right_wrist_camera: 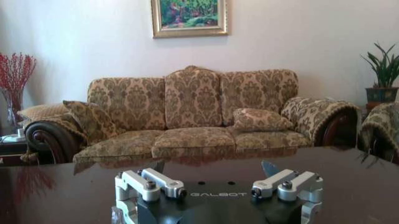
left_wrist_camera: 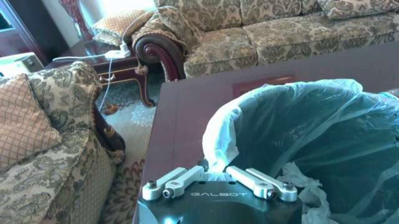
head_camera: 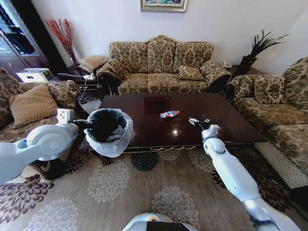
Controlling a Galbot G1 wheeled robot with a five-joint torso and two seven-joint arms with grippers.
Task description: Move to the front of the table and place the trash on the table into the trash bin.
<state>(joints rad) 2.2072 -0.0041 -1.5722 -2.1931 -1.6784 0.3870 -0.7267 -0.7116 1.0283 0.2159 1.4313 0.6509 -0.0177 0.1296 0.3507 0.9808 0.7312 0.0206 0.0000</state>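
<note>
Trash status, head view: crushed bottle (head_camera: 169, 114) is lying mid-bench (head_camera: 144, 120), well right of the trash bin (head_camera: 109, 131). Left gripper (head_camera: 85, 123) is holding the bin by its rim at the bench's left front corner. Right gripper (head_camera: 198, 121) is sitting low over the bench right of the bottle, holding nothing. Left wrist view: jaws closed on the bin's bag liner (left_wrist_camera: 215, 140); white scraps (left_wrist_camera: 299, 175) already inside. Right wrist view: right jaws wide open. Bottle left.
</note>
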